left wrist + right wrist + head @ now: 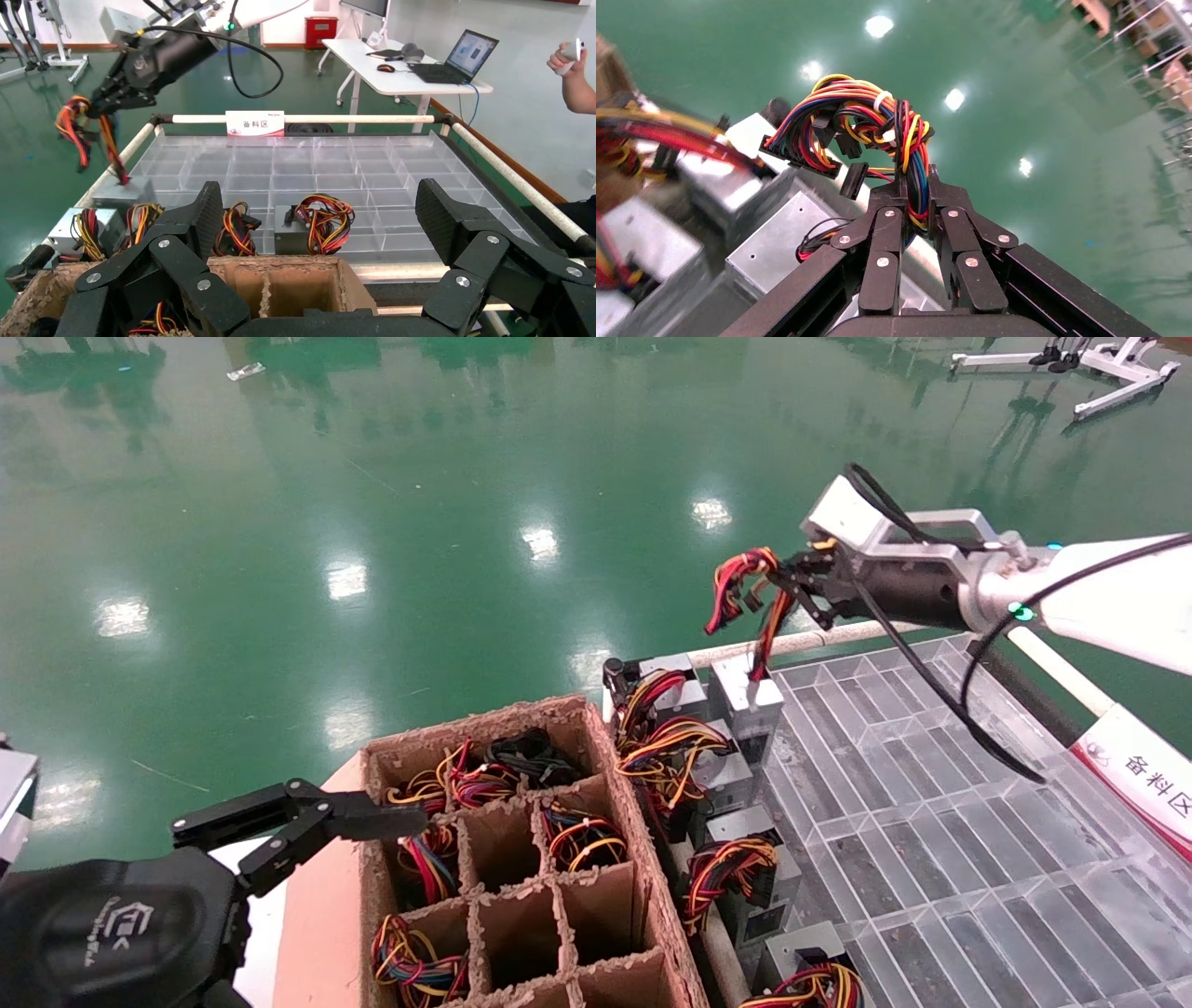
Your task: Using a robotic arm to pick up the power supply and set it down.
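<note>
We count two grippers: the right gripper (803, 587), on the white robotic arm (1108, 603), is clenched on the wire bundle (745, 584) of the power supply (752, 700), whose silver-grey box hangs or rests upright at the far left corner of the clear divided tray (931, 822); we cannot tell whether it touches the tray floor. The left gripper (307, 822) sits low beside the cardboard crate (521, 859) with its fingers spread wide and nothing between them. Along the tray's left edge we make out about six other power supplies (736, 859), some half buried under their own wires, so the count is rough. The crate shows about nine cells in the head view, five holding wire bundles, its near rows cut off. In the left wrist view, a person's hand (573, 67) is cropped at the edge.
</note>
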Robot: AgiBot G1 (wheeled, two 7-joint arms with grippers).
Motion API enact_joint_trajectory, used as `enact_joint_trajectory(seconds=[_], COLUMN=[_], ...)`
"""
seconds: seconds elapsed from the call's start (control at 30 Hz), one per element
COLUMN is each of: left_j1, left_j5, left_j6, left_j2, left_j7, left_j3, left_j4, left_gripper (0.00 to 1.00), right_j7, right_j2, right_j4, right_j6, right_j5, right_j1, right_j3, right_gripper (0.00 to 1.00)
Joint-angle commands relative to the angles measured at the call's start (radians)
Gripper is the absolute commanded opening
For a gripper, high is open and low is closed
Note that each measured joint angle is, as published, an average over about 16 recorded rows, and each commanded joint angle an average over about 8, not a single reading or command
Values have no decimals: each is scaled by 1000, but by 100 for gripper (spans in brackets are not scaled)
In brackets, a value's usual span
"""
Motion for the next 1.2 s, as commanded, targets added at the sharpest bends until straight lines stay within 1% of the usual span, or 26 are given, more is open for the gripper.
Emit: enact_joint_trajectory(seconds=[0.03,0.2,0.23,0.27,0.47,0.5,0.53,1.2], left_j1=[0,0,0,0,0,0,0,0], left_j5=[0,0,0,0,0,0,0,0], left_j6=[0,0,0,0,0,0,0,0], left_j2=[0,0,0,0,0,0,0,0], left_j7=[0,0,0,0,0,0,0,0], left_j3=[0,0,0,0,0,0,0,0], left_j4=[0,0,0,0,0,0,0,0], left_gripper=[100,100,100,100,100,100,100,100], right_j7=[1,6,7,8,14,14,14,14], right_j2=[-13,-31,-33,-35,-38,-39,-39,-38], right_j4=[4,0,-2,-4,-8,-8,-8,-8], right_j6=[25,49,51,52,60,61,62,59], right_j5=[5,15,16,17,22,23,23,23], right_j1=[-2,-18,-22,-27,-43,-44,-45,-44], right_j3=[3,11,11,12,15,16,16,15], right_gripper=[0,0,2,9,84,94,100,100])
